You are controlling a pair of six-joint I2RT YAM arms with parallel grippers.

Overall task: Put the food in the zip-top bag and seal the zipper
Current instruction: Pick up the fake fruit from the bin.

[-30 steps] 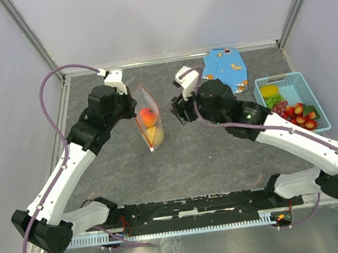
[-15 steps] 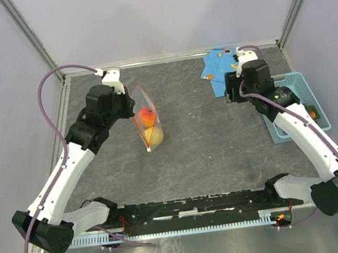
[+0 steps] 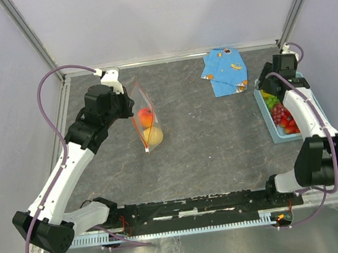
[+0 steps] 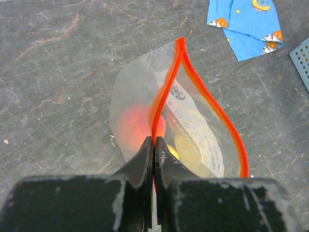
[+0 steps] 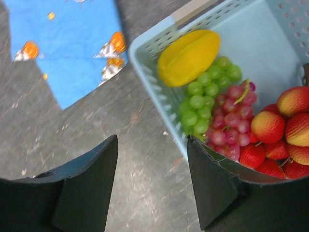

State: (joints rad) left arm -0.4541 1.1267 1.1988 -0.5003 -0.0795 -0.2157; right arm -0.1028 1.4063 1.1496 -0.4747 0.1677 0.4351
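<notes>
The clear zip-top bag (image 3: 145, 122) stands on edge left of the table's middle, its mouth open. Inside are an orange-pink peach (image 3: 145, 114) and a pale yellow fruit (image 3: 154, 134). My left gripper (image 3: 130, 106) is shut on the bag's orange-red zipper strip (image 4: 166, 92); the strip's other side (image 4: 227, 130) bows away to the right. My right gripper (image 5: 152, 140) is open and empty, over the back-left corner of the light-blue basket (image 5: 161, 99). The basket holds a yellow star fruit (image 5: 188, 55), green grapes (image 5: 203, 96), purple grapes (image 5: 231, 121) and red strawberries (image 5: 253, 155).
A folded blue patterned cloth (image 3: 225, 70) lies at the back, right of centre, just left of the basket (image 3: 272, 130). Grey walls and metal frame posts close in the table at the back and sides.
</notes>
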